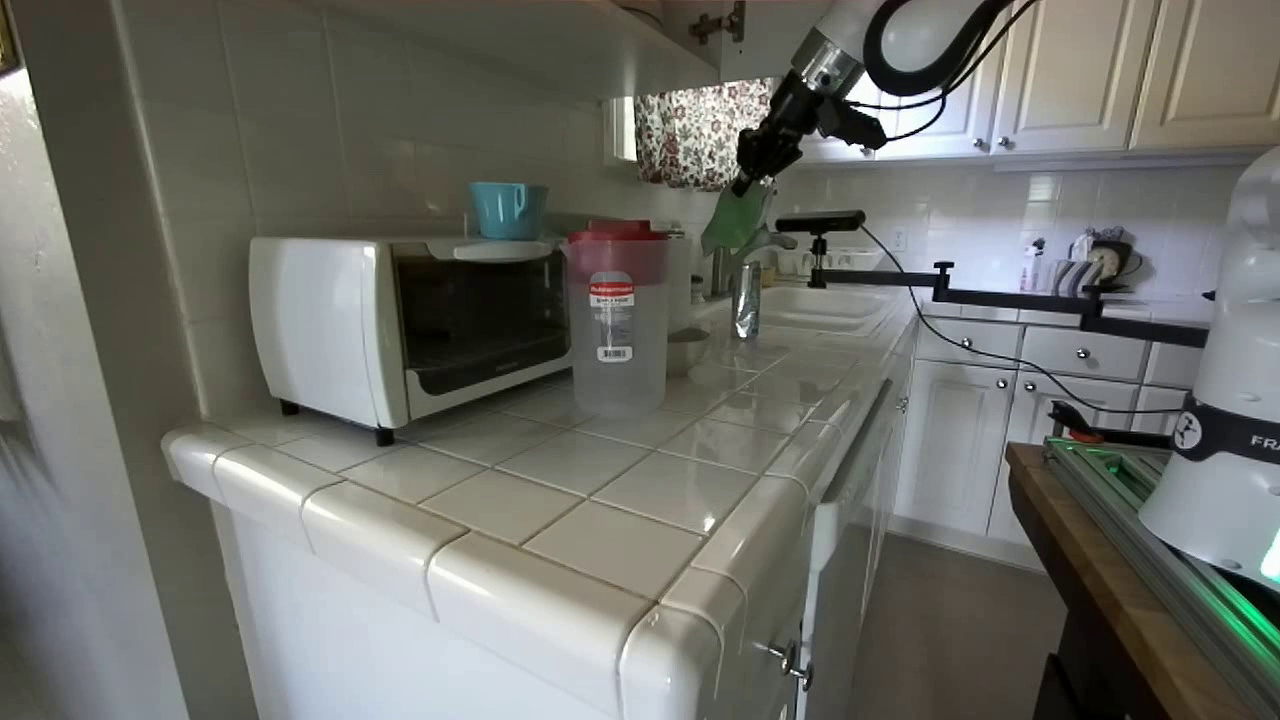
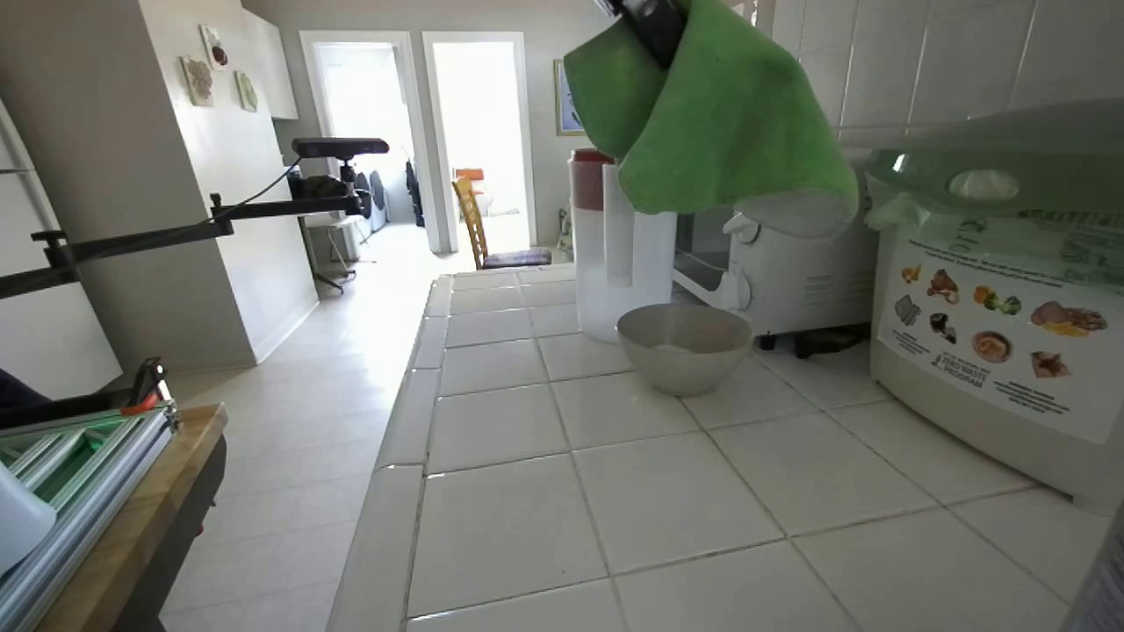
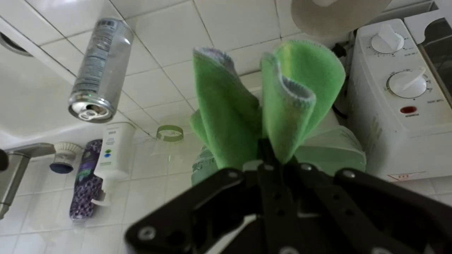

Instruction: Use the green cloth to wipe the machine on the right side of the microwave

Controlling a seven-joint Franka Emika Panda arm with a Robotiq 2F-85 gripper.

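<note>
Nearest in the wrist view, the pincer (image 3: 273, 157) is standing narrow, pinching the green cloth (image 3: 231, 116) and holding it aloft. The cloth is flaring out of the pincer in folds with greyish edges; in both exterior views it is hanging from the pincer, over the counter (image 1: 620, 545) and apart from it. The arm (image 1: 828, 62) is slanting down to the pincer from above. To one side of the pincer and lower down, the white oven (image 1: 320, 325) is sitting apart from the cloth, its knobs (image 3: 408, 84) showing in the wrist view. A blue cup (image 1: 505, 211) is resting on the oven, on that same side. The pitcher (image 1: 620, 385) is standing upright before the oven, lower than the pincer, with its red lid (image 1: 617, 231) sitting on top. A bowl (image 2: 685, 355) is resting on the counter below the pincer's height, just beside the pitcher; whether they are touching, I cannot tell. The bin (image 2: 992, 325) is standing close to the oven. To the pincer's opposite side, a can (image 3: 100, 67) is standing upright near the sink (image 3: 33, 93), while a purple bottle (image 3: 86, 176) and a white bottle (image 3: 114, 151) are standing by the wall (image 3: 152, 173).
</note>
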